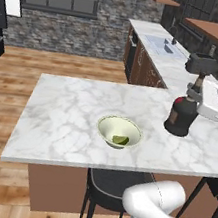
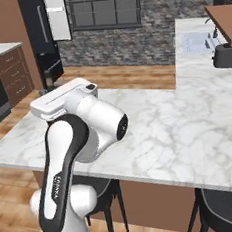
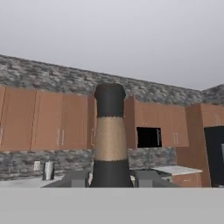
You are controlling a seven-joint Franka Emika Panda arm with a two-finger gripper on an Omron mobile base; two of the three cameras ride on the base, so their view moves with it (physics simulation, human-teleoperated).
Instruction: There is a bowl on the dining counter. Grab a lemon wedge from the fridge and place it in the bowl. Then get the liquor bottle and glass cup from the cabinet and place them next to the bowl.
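Note:
The dark liquor bottle (image 1: 180,117) is held upright over the dining counter (image 1: 63,118), to the right of the bowl (image 1: 109,125). My gripper (image 1: 199,90) reaches in from the right and is shut on the bottle's thin neck. In the hand view the brownish neck of the liquor bottle (image 3: 110,131) rises between my gripper's (image 3: 110,180) two fingertips. The pale bowl holds the lemon wedge (image 1: 120,140). The black fridge (image 2: 36,40) stands far off at the left. The glass cup is out of view.
A dark toaster (image 1: 200,62) sits on the long worktop behind the bottle, with a sink (image 1: 163,44) farther back. Dark stools (image 1: 108,184) stand under the counter's near edge. Brown wall cabinets (image 3: 48,118) line the far wall.

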